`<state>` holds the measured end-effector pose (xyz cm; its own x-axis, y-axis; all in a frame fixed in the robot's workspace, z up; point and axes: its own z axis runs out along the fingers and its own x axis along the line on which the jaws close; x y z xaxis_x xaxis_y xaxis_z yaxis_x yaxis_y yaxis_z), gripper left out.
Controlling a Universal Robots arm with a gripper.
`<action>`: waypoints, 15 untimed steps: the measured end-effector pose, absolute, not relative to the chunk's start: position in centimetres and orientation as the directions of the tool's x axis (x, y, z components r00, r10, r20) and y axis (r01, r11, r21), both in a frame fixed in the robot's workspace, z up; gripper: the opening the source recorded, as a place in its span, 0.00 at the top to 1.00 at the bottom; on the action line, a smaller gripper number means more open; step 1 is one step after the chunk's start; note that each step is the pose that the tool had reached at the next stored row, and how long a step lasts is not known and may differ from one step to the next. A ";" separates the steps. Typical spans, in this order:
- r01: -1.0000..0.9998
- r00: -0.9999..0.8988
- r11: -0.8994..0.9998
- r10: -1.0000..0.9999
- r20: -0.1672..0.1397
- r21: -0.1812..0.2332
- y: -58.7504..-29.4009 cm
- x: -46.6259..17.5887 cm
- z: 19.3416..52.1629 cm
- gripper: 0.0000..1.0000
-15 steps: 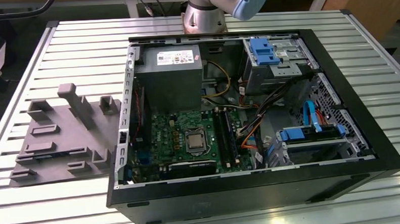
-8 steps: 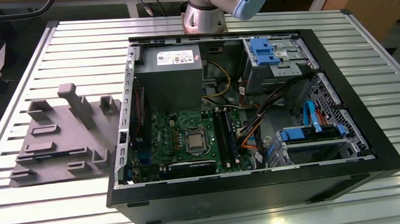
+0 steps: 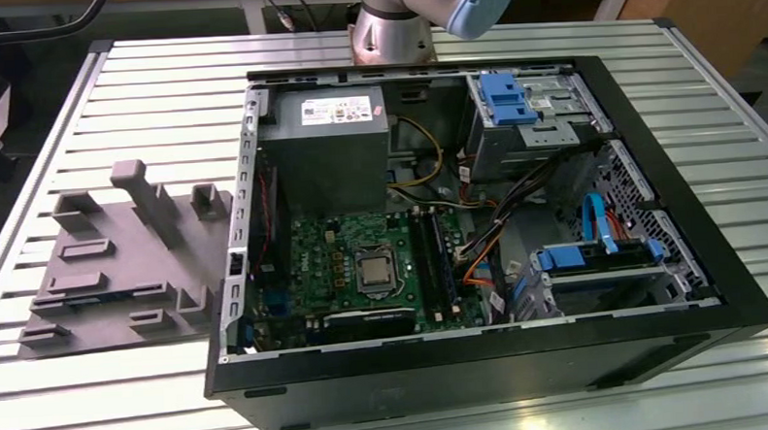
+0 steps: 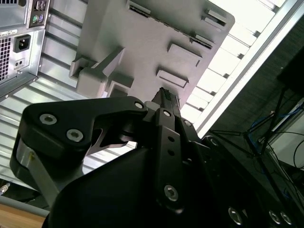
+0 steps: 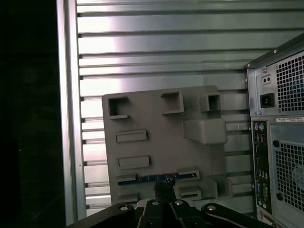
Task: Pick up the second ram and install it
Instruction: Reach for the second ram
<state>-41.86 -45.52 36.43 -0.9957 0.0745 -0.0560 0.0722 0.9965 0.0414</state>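
Second ram (image 5: 137, 179) seated in a slot of the grey fixture (image 5: 156, 142), which rests on the slatted desk (image 5: 166, 52) beside the open computer case (image 3: 495, 366). The end effector (image 5: 164, 186) hangs well clear of the stick and in line with it, its fingers drawn narrow and holding nothing. By judgement, a clean pick requires the fingers spread, squared across the stick's thin faces near mid-length, and lowered straight, so the stick lifts without tilting.

No print is legible. A white label (image 3: 337, 109) sits on the power supply (image 3: 327, 164); a second label (image 5: 287, 119) is on the case back (image 5: 280, 156).
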 end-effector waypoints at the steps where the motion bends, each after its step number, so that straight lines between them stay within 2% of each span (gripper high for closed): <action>1: 0.072 -0.996 0.997 0.074 -0.056 0.041 -45.5 -41.9 36.4 0.89; 15: 0.072 -0.996 0.997 0.074 -0.056 0.041 -45.8 -42.0 36.2 0.89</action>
<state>-41.96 -45.83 36.15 -0.9956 0.0745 -0.0560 0.0722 0.9965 0.0414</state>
